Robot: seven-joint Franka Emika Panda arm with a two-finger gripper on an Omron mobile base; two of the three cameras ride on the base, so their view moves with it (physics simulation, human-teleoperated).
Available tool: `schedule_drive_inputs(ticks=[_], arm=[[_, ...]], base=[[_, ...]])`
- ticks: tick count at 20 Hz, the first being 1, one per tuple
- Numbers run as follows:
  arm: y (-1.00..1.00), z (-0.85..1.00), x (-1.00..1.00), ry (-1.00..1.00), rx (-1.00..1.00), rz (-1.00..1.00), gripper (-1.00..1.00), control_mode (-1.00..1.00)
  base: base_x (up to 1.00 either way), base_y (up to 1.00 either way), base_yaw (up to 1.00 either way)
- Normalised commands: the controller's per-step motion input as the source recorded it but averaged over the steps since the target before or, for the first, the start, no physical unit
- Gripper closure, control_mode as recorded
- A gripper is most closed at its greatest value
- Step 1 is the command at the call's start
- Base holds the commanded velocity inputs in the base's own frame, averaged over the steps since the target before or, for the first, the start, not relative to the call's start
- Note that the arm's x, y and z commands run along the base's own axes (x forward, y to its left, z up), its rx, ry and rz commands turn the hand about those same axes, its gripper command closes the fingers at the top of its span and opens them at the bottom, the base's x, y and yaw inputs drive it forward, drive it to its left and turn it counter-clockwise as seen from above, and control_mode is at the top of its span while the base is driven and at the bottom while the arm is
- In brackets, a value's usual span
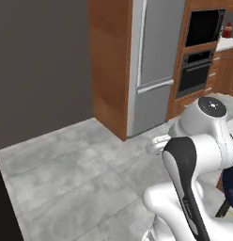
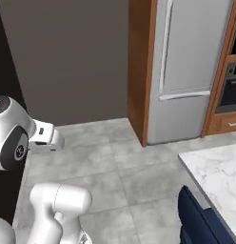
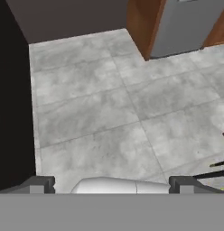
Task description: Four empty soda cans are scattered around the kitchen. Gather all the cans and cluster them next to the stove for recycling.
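Note:
My gripper is open. Its two dark fingertips stand wide apart with nothing between them, and it points down at bare grey floor tiles. The white hand hangs in the air in front of the dark wall. A small red thing stands on a white counter at the far upper right. It is too small to tell whether it is one of the soda cans. The stove is out of view.
A steel fridge stands between a reddish wooden panel and built-in wall ovens. A marble island corner and a blue stool lie to the right. A dark wall closes off the left.

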Motion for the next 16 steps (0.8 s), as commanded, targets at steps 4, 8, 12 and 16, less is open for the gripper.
schedule_drive_inputs(ticks=[4,8,12,16], arm=[[0.00,0.00,0.00,0.00,0.00,0.00,-1.00,1.00],[0.00,0.00,0.00,0.00,0.00,0.00,-1.00,1.00],[0.00,0.00,0.00,0.00,0.00,0.00,-1.00,1.00],[0.00,0.00,0.00,0.00,0.00,0.00,-1.00,1.00]], base=[[0.00,0.00,-0.50],[0.00,0.00,-0.50],[0.00,-0.02,-0.48],[0.12,-0.03,-0.38]])
